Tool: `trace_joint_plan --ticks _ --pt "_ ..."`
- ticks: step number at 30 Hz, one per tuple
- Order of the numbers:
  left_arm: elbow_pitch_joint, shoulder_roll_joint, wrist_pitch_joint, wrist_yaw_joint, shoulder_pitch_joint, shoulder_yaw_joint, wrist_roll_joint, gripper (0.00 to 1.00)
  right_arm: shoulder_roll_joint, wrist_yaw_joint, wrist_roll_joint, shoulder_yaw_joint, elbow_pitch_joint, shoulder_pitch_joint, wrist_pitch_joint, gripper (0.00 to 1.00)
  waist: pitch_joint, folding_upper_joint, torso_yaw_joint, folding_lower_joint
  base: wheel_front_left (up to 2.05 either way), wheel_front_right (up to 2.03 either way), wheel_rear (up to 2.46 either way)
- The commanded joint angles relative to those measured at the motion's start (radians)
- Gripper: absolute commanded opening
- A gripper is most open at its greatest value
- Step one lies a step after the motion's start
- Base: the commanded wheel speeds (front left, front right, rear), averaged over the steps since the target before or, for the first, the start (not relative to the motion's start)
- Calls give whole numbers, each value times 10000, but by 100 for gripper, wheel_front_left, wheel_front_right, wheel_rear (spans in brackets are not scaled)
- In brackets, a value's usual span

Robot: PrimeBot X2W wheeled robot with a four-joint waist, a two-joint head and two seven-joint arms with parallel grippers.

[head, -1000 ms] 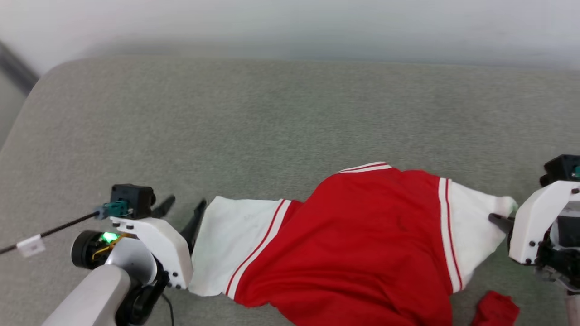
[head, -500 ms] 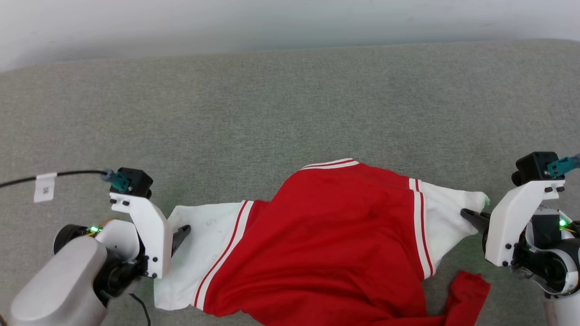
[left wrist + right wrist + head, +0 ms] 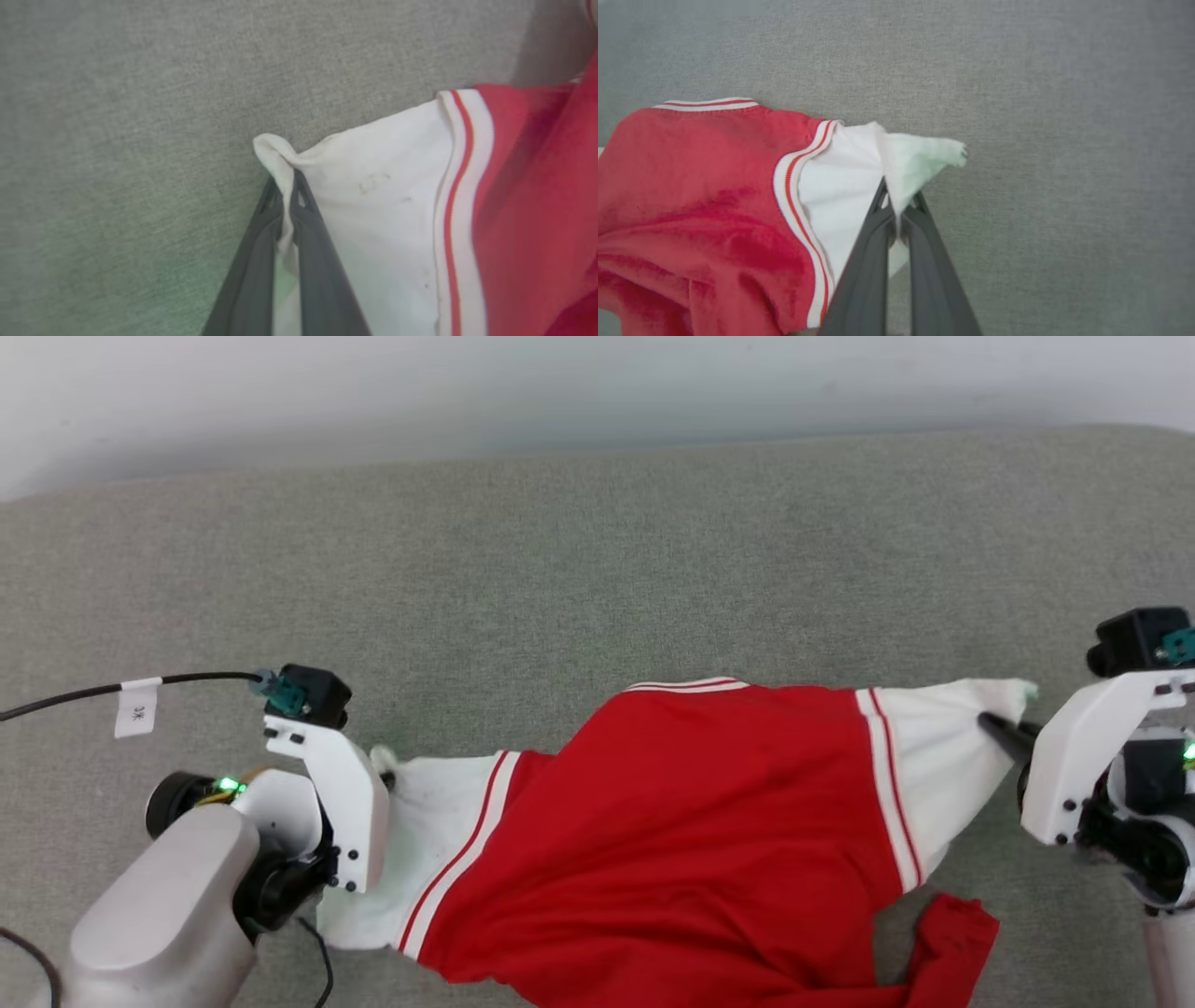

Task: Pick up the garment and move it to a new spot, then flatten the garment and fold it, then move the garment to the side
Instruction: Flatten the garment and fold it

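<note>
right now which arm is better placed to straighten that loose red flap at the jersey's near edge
Right, probably. The folded red fabric flap lies near the right claw, across the red thin-fabric jersey from the left claw. Both are shut on white sleeves, though.

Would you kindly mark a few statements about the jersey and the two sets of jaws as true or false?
1. The left jaws are shut on a white sleeve of the garment. True.
2. The right jaws hang open above the garment. False: they are shut on the corner of the other sleeve.
3. The garment lies on a wooden table. False: it lies on a grey-green fabric surface.
4. The garment is folded into a neat square. False: it is stretched out, unfolded, between the jaws.
5. Red-striped white trim borders the sleeves. True.
</note>
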Motion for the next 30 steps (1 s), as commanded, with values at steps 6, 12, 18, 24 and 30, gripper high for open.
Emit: trace_joint_plan --ticks 6,12,18,24,30 --pt "37 -61 -1194 118 -817 323 547 0 -251 -3 -201 -116 593 -766 -631 0 -699 0 259 1 0 0 0" --pt "485 -183 -2308 366 -2017 678 1138 0 -546 -3 -364 25 1433 -1898 -1171 0 -1057 0 324 1 0 0 0" --pt "1333 -415 -3366 542 -3568 1012 1592 0 -792 -3 -388 369 2315 -3546 -1891 0 -975 0 275 1 0 0 0" --pt "2034 -497 -4482 460 -5396 1195 2161 0 -994 -3 -529 842 3039 -5667 -3019 0 -276 0 161 1 0 0 0" --pt "2749 -518 -5531 472 -7393 1547 2535 0 -1214 -3 -740 1249 3748 -8088 -4351 0 838 0 61 1 0 0 0"
